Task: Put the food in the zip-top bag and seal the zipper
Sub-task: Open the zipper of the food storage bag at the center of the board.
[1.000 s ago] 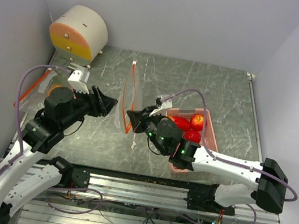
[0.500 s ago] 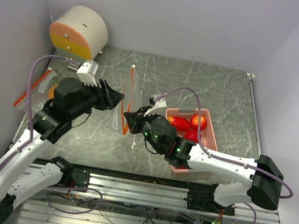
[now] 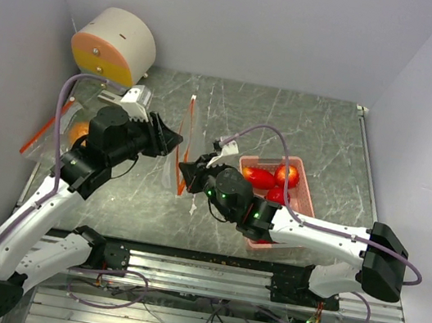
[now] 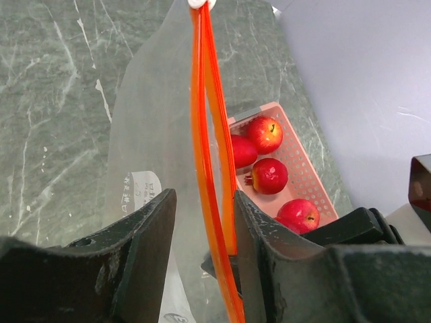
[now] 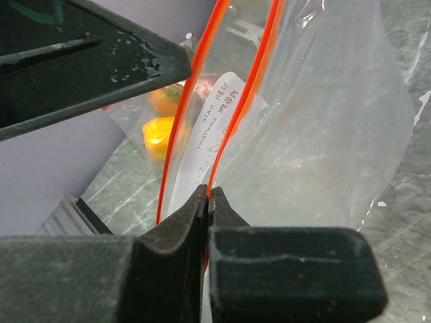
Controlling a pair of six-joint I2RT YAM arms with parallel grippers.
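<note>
The clear zip-top bag with an orange zipper rim stands on edge mid-table, its mouth slightly parted. My right gripper is shut on one rim strip. My left gripper is open, its jaws on either side of the other rim strip, not closed on it. Four red apples lie in the pink basket to the right. A yellow pepper and an orange fruit lie at the far left, seen through the bag. No peach is in view.
A round cream and orange cylinder stands at the back left. More clear plastic with an orange strip lies at the left edge around the orange fruit. The side walls stand close to the table on both sides.
My left arm has swung right and forward until its open jaws straddle the bag's rim. My right gripper has barely moved, still holding the rim.
</note>
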